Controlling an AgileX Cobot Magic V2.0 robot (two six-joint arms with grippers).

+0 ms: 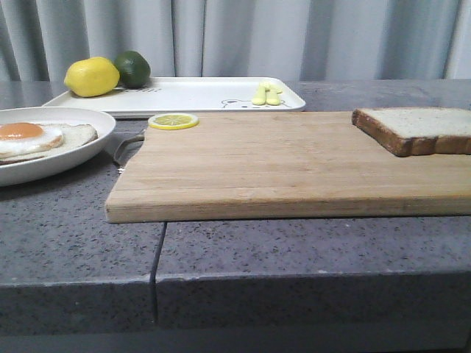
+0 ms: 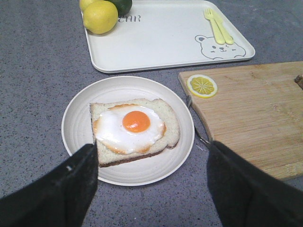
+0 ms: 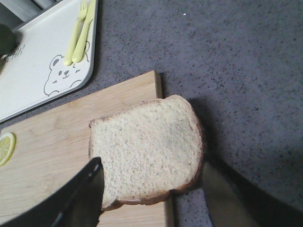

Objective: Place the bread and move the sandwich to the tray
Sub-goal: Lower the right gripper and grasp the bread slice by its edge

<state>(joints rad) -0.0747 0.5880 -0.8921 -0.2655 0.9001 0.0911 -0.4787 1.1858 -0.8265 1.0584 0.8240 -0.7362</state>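
Observation:
The bread, a thick brown-crusted slice, lies flat at the right end of the wooden cutting board and overhangs its edge. In the right wrist view my right gripper is open, with a finger on each side of the bread. The sandwich's egg-topped slice rests on a round white plate, nothing on top of it. My left gripper hangs open above that plate's near side, holding nothing. The white bear tray sits at the back left. Neither gripper shows in the front view.
On the tray stand a lemon and a lime at its left end, and pale yellow cutlery at its right end. A lemon slice lies on the board's back left corner. The counter's front edge is close.

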